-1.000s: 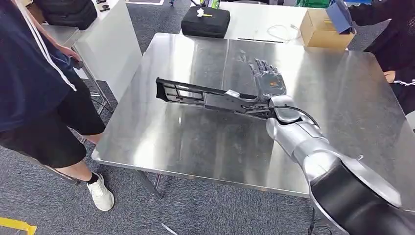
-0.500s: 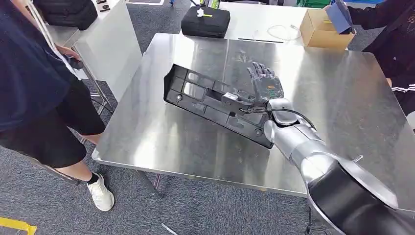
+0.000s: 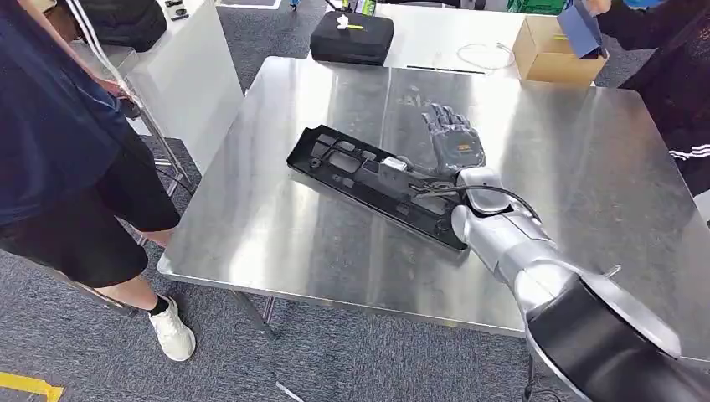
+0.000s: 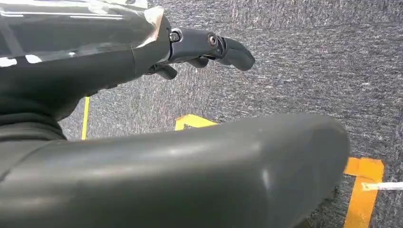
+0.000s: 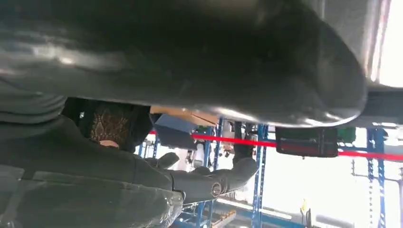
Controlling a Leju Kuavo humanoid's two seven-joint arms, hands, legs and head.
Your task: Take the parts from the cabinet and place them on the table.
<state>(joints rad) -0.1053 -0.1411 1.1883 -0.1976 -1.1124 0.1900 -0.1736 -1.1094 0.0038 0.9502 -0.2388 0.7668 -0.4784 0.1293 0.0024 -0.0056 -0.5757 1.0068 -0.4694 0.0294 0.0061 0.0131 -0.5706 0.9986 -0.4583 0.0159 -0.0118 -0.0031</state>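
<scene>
- The robot's right hand [image 3: 456, 142] reaches out over the middle of the steel bench [image 3: 586, 184], fingers spread apart and flat, holding nothing.
- Just left of that hand, a long black plastic part [image 3: 368, 182] lies flat on the bench, running from far left to near right. Its near end sits beside the right wrist, possibly touching it; contact cannot be confirmed.
- The left hand [image 4: 209, 47] hangs low over grey carpet marked with yellow floor tape [image 4: 363, 190]. Its fingers look open and nearly straight with nothing in them.
- Judged step: the part appears set down and let go, so the placing looks finished for this piece.
- Judged next move: draw the right arm back without nudging the part, then turn toward the cabinet for another.
- A person in dark shorts [image 3: 75, 193] stands at the bench's left side, so the retreat should keep clear of them.
</scene>
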